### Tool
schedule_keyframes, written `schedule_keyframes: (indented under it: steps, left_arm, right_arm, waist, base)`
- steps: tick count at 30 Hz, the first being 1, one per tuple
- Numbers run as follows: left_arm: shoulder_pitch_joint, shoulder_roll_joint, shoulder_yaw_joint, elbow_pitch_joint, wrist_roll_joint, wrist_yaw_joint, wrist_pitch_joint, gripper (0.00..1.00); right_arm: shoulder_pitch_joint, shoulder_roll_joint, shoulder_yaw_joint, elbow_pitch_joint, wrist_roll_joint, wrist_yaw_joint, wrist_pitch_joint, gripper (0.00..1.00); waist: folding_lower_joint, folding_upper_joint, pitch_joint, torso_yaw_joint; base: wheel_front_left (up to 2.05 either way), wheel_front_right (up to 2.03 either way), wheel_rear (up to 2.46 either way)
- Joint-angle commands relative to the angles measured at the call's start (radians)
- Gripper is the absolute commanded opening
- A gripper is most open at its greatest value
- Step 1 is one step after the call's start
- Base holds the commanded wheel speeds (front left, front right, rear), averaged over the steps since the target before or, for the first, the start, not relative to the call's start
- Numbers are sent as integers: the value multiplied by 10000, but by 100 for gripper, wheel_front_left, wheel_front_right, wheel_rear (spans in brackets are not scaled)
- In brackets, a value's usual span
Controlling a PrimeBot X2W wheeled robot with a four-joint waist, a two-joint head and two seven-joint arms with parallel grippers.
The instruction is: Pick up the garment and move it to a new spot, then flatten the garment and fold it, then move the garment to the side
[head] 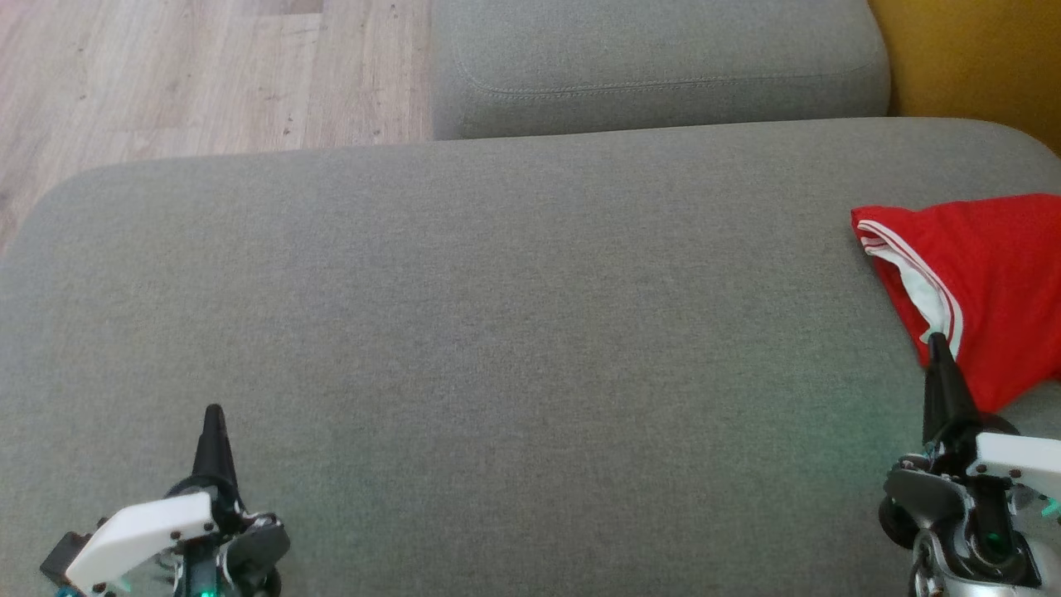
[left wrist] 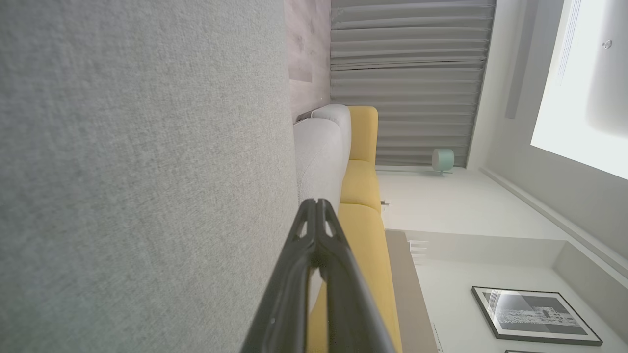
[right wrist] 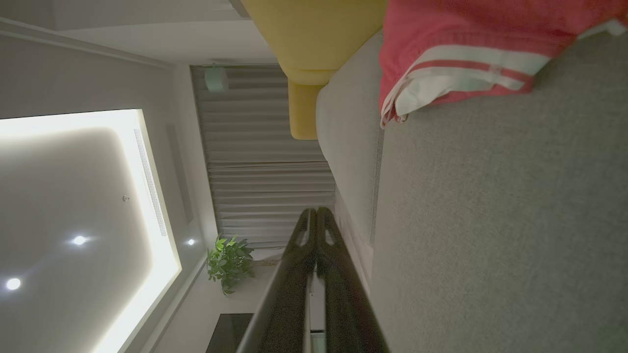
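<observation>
the left claw (head: pixel 214 412) sits at the lower left, its fingers pressed together on nothing, above the grey sofa cushion (head: pixel 497 290). the right claw (head: pixel 937 340) at the lower right is likewise closed and empty. the red garment (head: pixel 986 274), white-striped, lies folded at the cushion's right edge, just beyond that claw's tip.

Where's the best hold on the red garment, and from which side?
Probably the white-striped hem of the red garment: it faces the grey cushion, its layers slightly lifted. Bring the right gripper, now shut, in from that side.
</observation>
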Motion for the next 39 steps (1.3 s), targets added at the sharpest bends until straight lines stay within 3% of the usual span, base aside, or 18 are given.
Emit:
schedule_keyframes:
  steps: [1, 39]
  left_arm:
    - [-471, 210, 409, -363, -52, -69, 41, 0]
    - [-471, 210, 408, -364, -53, -69, 40, 0]
  right_arm:
    - [-207, -39, 202, -416, 70, -7, 58, 0]
    - [-206, -39, 204, -416, 71, -7, 57, 0]
  waist:
    - [0, 0, 1, 0]
    - [0, 0, 1, 0]
  base:
    - [0, 0, 0]
    - [0, 0, 0]
